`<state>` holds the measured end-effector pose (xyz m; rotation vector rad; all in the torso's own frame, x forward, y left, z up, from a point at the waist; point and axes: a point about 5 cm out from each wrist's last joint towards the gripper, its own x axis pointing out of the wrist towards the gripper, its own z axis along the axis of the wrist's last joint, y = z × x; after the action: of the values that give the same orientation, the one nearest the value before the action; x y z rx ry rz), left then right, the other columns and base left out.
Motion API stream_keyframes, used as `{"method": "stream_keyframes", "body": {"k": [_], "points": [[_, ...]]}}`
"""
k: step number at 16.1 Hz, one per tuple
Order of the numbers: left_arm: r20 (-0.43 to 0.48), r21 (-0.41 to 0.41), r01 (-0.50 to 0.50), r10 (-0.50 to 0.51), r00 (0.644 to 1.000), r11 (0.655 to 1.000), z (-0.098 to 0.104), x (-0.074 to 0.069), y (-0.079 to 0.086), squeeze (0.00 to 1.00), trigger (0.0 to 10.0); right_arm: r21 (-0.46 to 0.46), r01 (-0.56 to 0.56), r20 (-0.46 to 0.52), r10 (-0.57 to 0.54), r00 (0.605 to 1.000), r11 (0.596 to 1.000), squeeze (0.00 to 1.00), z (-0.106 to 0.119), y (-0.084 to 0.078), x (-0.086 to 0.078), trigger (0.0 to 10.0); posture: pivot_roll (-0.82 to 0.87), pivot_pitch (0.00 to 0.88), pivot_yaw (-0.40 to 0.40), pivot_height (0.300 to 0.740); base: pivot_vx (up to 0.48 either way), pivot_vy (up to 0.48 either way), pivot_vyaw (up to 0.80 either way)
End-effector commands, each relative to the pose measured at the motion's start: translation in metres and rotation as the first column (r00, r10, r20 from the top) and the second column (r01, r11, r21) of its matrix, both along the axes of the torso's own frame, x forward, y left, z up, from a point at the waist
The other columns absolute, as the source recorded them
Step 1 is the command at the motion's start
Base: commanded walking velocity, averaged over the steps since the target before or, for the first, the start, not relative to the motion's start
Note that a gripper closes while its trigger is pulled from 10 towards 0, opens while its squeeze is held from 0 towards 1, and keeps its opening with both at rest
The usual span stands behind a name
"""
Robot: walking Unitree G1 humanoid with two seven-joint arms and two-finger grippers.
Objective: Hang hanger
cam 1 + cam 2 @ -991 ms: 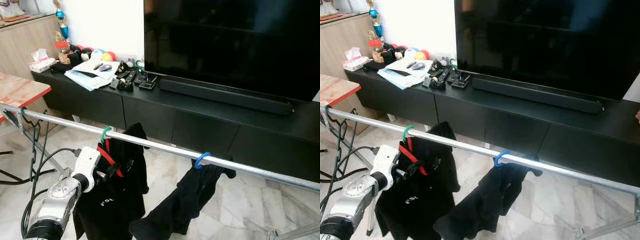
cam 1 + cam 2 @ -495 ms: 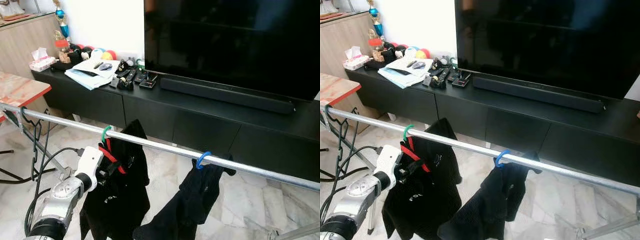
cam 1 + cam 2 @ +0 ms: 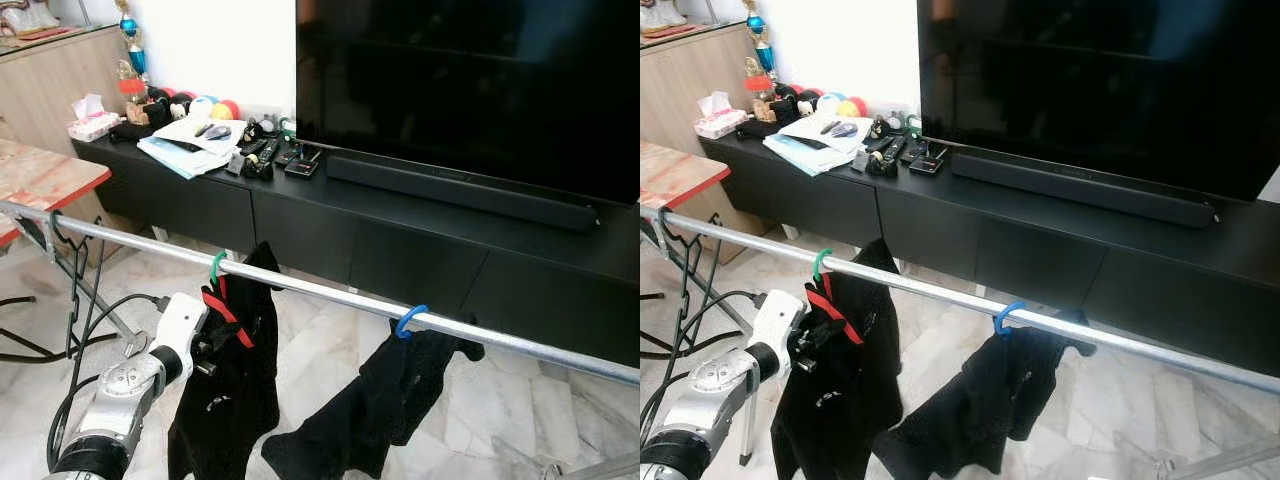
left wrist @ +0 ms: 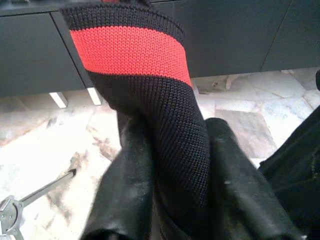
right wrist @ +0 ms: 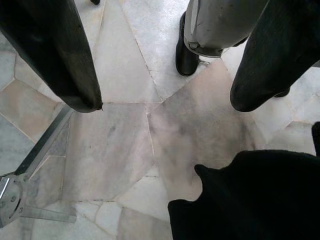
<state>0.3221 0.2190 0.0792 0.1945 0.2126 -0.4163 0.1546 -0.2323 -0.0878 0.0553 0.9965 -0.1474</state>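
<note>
1. Green plastic hanger hook [image 3: 217, 265] sits over the long silver metal rail [image 3: 330, 294] toward its left end, so the hanger already carries its own load on the rail.
2. From that hanger hangs a black knitted garment with a red band [image 3: 232, 380]; it drops straight down, which suggests the rail, not the arm, bears its weight.
3. The left gripper [image 3: 208, 340] is closed on the garment just below the hook; in the left wrist view the two black fingers [image 4: 127, 190] pinch the black-and-red knit between them. This hold probably steadies the hanger while it settles, and letting go looks like the remaining step.
4. Further right on the rail a blue plastic hanger hook [image 3: 409, 319] carries a second black garment [image 3: 385, 410], well apart from the first.
5. The right gripper [image 5: 165, 85] hangs idle, its fingers spread wide over pale marble floor tiles [image 5: 125, 140], gripping nothing.
6. Behind the rail, a low black TV cabinet [image 3: 400, 240] has its doors shut; its top holds papers [image 3: 190, 145], remotes [image 3: 262, 155], a tissue box [image 3: 92, 122] and coloured balls [image 3: 210, 107].
</note>
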Motion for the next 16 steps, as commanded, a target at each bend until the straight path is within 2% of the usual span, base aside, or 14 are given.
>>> {"method": "stream_keyframes", "body": {"k": [1,5,9,13,16], "points": [[0.004,0.027,0.036,-0.036,0.999,0.999,0.001,-0.001,-0.005,0.0,0.0,0.0,0.001,-0.008,-0.001,1.0,1.0,0.0,-0.001,0.001,-0.001,10.0,0.09,0.029,-0.013,0.74,0.0,0.0,0.0],[-0.013,0.11,0.032,-0.031,0.999,0.993,-0.003,0.001,-0.009,0.0,0.0,0.003,0.001,-0.007,-0.001,1.0,1.0,0.0,-0.001,0.003,-0.001,10.0,0.09,0.022,-0.008,0.74,0.0,0.0,0.0],[-0.019,0.134,0.034,-0.032,0.999,0.99,-0.004,0.001,-0.01,0.0,0.0,0.008,-0.002,-0.008,0.002,1.0,1.0,0.0,-0.002,0.006,-0.001,10.0,0.1,0.019,-0.003,0.74,0.0,0.0,0.0],[-0.002,0.111,0.034,-0.034,0.999,0.993,-0.003,0.001,-0.014,0.0,0.0,0.013,0.003,-0.008,-0.003,1.0,1.0,0.0,-0.003,0.008,-0.002,10.0,0.1,0.02,0.002,0.74,0.0,0.0,0.0],[0.06,0.025,-0.029,0.027,0.998,0.999,0.002,0.001,-0.018,0.0,0.0,0.014,0.005,-0.011,-0.005,1.0,1.0,0.0,-0.003,0.009,-0.002,10.0,0.1,0.024,0.003,0.74,0.0,0.0,0.0]]}}
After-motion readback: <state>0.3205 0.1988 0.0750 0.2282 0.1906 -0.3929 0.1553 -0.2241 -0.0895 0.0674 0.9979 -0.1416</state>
